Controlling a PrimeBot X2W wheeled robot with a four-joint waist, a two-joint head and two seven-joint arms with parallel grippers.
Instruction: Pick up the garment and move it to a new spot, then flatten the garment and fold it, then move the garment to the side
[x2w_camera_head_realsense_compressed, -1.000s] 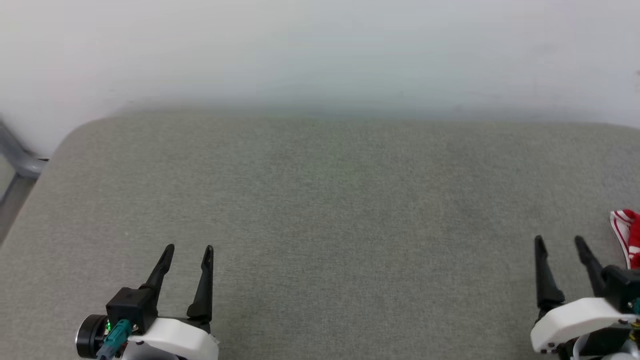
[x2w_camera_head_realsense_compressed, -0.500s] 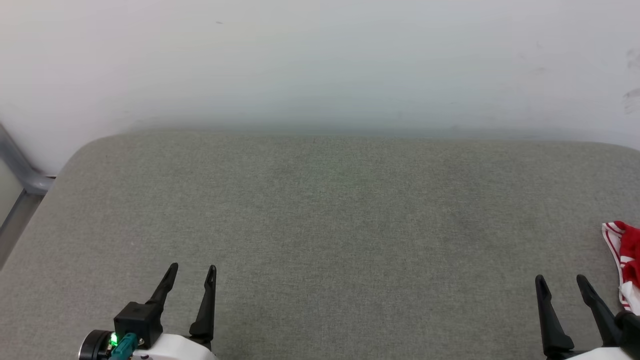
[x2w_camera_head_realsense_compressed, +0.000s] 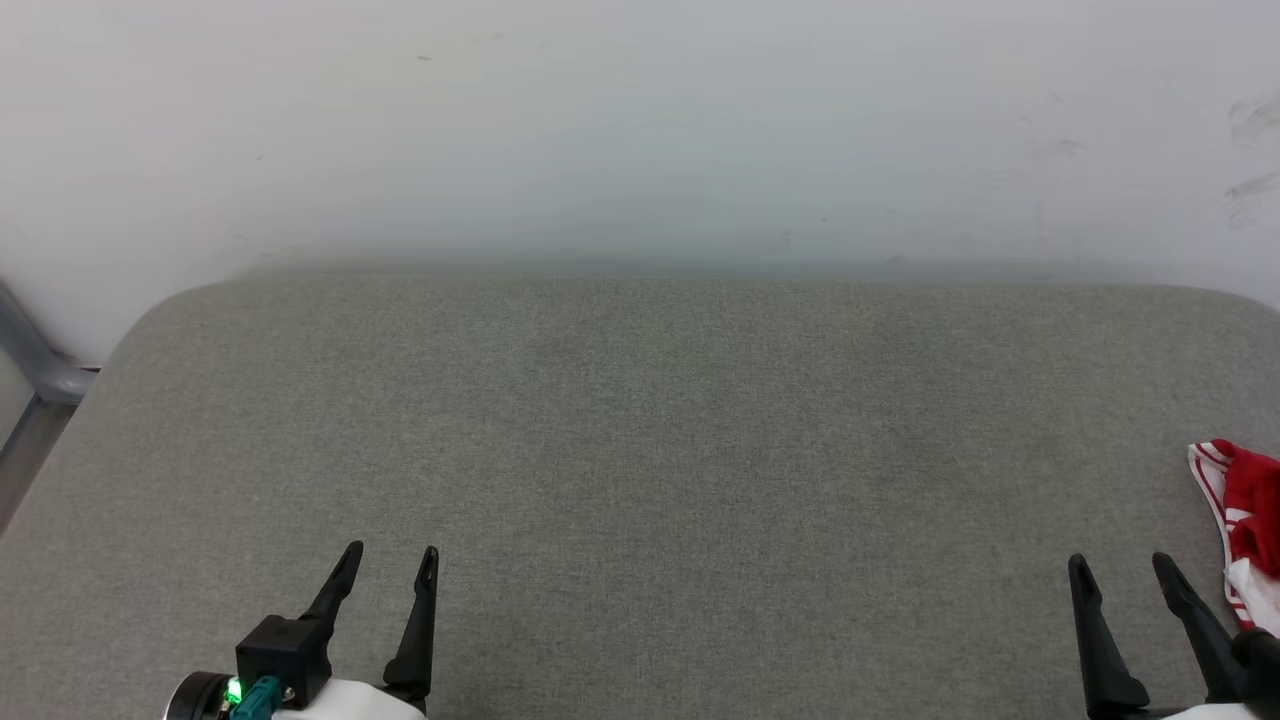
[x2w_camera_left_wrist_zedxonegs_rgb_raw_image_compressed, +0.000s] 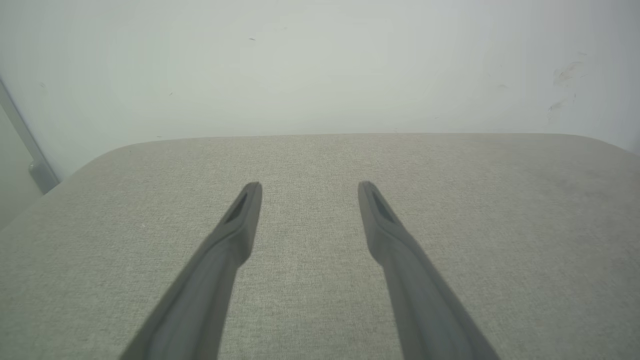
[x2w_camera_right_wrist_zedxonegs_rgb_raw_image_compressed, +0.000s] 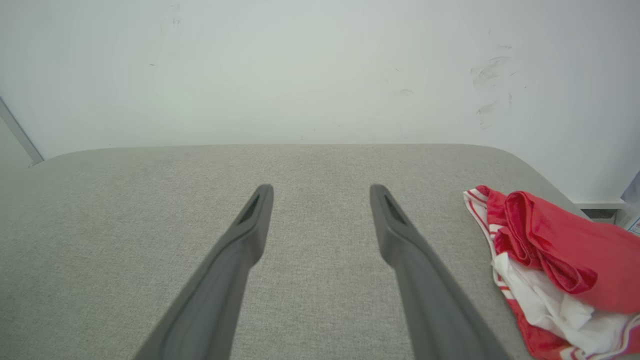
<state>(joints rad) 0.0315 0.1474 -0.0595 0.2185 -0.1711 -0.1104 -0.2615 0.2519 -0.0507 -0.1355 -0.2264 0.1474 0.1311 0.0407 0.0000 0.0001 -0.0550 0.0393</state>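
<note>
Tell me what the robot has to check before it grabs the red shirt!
1. The right end effector is open: ok, its fingers are wide apart.
2. The left end effector is open: ok.
3. Both are holding nothing: ok.
4. The garment is found: ok, it lies crumpled at the right edge of the grey padded surface.
5. The right end effector is lined up on the garment: not ok, the garment lies off to its right, apart from it.
6. There is a good hem or corner to pinch: cannot tell, the heap is bunched and the picture edge cuts it off.
</note>
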